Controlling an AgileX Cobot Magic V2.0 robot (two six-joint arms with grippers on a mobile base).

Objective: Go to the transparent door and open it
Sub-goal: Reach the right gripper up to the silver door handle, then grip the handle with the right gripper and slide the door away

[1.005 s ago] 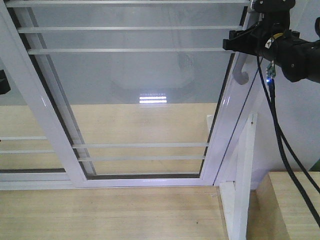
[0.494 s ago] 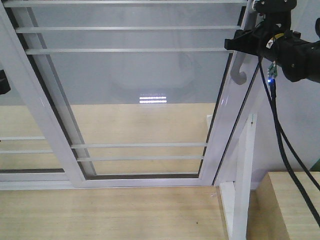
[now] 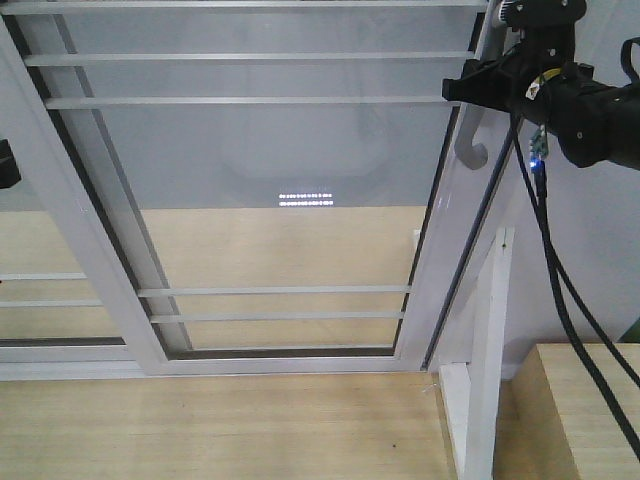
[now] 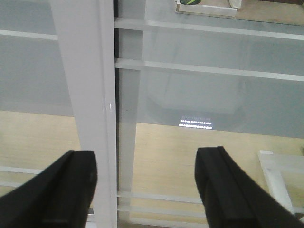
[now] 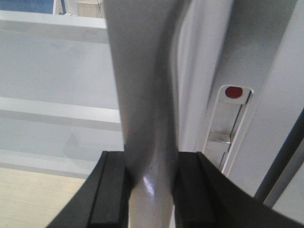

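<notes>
**Right claw clamped on the door handle**

The transparent door (image 3: 270, 200) fills the middle of the front view, its white frame running from the left edge to the right stile. On that right stile hangs the curved grey handle (image 3: 466, 140). The right claw (image 5: 149, 190) pinches this handle between its black pads, seen close in the right wrist view. The left claw (image 4: 147, 190) is spread wide, near a white stile (image 4: 90, 95) of the frame but gripping nothing.
</notes>
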